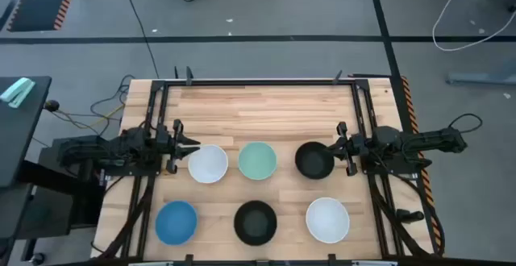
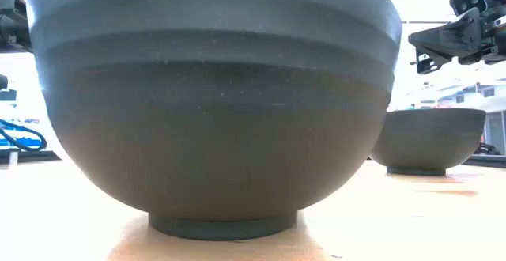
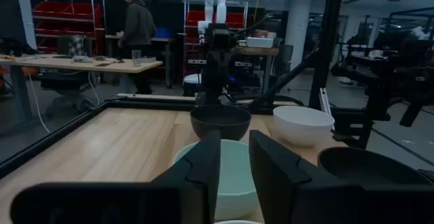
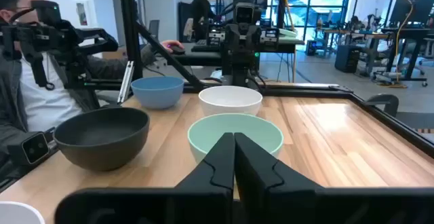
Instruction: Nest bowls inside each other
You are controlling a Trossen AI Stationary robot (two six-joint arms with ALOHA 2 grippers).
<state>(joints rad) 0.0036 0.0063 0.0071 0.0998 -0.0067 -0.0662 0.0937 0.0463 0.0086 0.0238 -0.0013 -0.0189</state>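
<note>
Six bowls sit on the wooden table (image 1: 266, 113), in two rows of three, and none is inside another yet. In the far row there is a white bowl (image 1: 208, 163), then the mint green bowl (image 1: 257, 160), then a black bowl (image 1: 313, 160). In the near row there is the blue bowl (image 1: 176, 222), a second black bowl (image 1: 255, 222) and a second white bowl (image 1: 327, 218). They stand apart and do not touch.

The bowls look hard and smooth, like plastic or glazed clay. They are probably light, but I cannot tell for sure. A smooth round side would slip between two fingers, so the best place to hold one is the rim, with one finger inside and one outside. If they are clay, they could chip when one drops into the next, so each should be set down slowly. They are all close in size, so a bowl may sit high in the next one.

The left gripper (image 1: 182, 147) hangs just beside the far white bowl. Its fingers (image 3: 203, 166) stand a little apart and hold nothing. The right gripper (image 1: 339, 147) hangs just beside the far black bowl. Its fingers (image 4: 220, 159) are pressed together, also with nothing in them. No bowl is picked up yet.
</note>
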